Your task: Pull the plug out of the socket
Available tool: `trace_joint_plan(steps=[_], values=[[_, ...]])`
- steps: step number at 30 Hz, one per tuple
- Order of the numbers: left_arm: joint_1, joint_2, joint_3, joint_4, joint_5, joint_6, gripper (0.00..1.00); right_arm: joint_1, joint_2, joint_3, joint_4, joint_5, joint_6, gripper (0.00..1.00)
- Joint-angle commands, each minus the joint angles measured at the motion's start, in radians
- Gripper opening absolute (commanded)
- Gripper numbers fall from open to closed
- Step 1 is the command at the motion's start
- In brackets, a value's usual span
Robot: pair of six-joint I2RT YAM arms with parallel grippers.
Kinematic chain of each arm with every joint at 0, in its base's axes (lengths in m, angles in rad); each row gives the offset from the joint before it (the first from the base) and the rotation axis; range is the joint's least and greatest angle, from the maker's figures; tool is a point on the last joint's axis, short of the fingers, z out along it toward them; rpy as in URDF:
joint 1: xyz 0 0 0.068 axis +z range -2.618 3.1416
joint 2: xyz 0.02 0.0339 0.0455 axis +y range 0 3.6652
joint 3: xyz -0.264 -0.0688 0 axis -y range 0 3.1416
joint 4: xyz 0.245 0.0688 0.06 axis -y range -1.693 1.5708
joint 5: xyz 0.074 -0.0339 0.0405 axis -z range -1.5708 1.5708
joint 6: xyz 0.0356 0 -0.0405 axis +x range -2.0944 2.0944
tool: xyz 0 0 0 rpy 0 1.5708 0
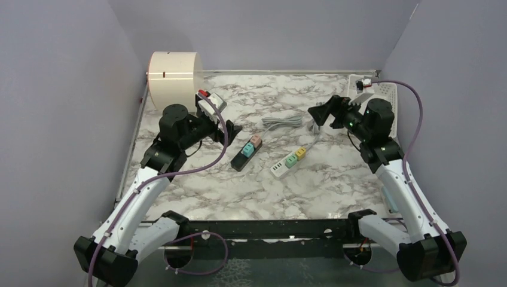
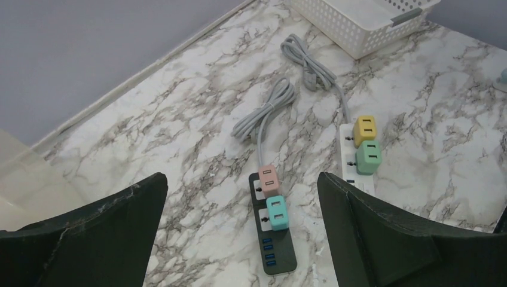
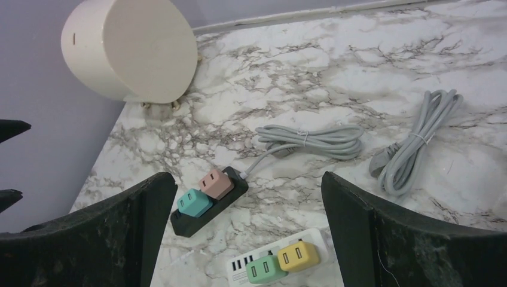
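Left gripper (image 2: pixel 240 182) is spread wide w/ nothing btwn its fingers, held above the tabletop (image 1: pixel 335 179). Its wrist view looks down on the black power strip (image 2: pixel 288 248), which shows in the gap btwn the two fingertips. Right gripper (image 3: pixel 246 179) is likewise wide open and empty, up off the surface and well apart from both strips.

All four plugs sit in their sockets. The black power strip has a pink plug (image 2: pixel 268 177) at the cord end, a teal plug (image 2: pixel 277 212) just beside it, then blue USB ports (image 2: pixel 269 252) at the free end. The white power strip (image 2: pixel 350 164) lies just right of the black one in the top view (near, not touching, both on a diagonal). It carries a yellow plug (image 2: pixel 365 130) at its cord end w/ a green plug (image 2: pixel 368 156) right next to it.

Ea. strip's grey cord is tied up further back: the black strip's cord bundle (image 3: pixel 311 140) and the white strip's cord bundle (image 3: pixel 418 137). A cream cylinder (image 1: pixel 174 73) lies on its side in the back-left corner. A white basket (image 2: pixel 359 24) stands at back right.
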Motion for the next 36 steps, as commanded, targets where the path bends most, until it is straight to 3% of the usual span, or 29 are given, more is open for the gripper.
trace_joint_plan(steps=[1, 8, 11, 15, 19, 23, 28, 36], values=[[0.003, 0.009, -0.038, 0.021, -0.002, -0.072, 0.99, 0.002, -0.043, 0.000, -0.007, 0.079, 0.034, 0.99], [0.004, -0.020, -0.079, 0.039, 0.033, -0.134, 0.99, 0.001, -0.103, -0.113, 0.058, 0.068, 0.175, 0.99], [0.000, -0.030, -0.096, 0.019, 0.028, -0.097, 0.99, 0.002, -0.082, -0.103, 0.050, 0.026, 0.168, 1.00], [-0.047, -0.064, -0.177, 0.000, -0.090, 0.019, 0.99, 0.016, -0.004, -0.017, -0.032, 0.005, 0.162, 1.00], [-0.060, -0.075, -0.275, 0.088, -0.094, 0.044, 0.99, 0.104, -0.014, 0.005, -0.020, 0.104, 0.129, 1.00], [-0.060, 0.008, -0.316, 0.134, -0.059, 0.040, 0.99, 0.179, 0.045, 0.034, 0.002, 0.110, 0.158, 1.00], [-0.060, 0.135, -0.333, 0.220, -0.007, -0.011, 0.95, 0.404, 0.165, 0.089, -0.014, 0.282, 0.135, 0.99], [-0.103, 0.081, -0.499, 0.414, -0.112, -0.011, 0.99, 0.490, 0.355, 0.165, -0.036, 0.244, 0.233, 1.00]])
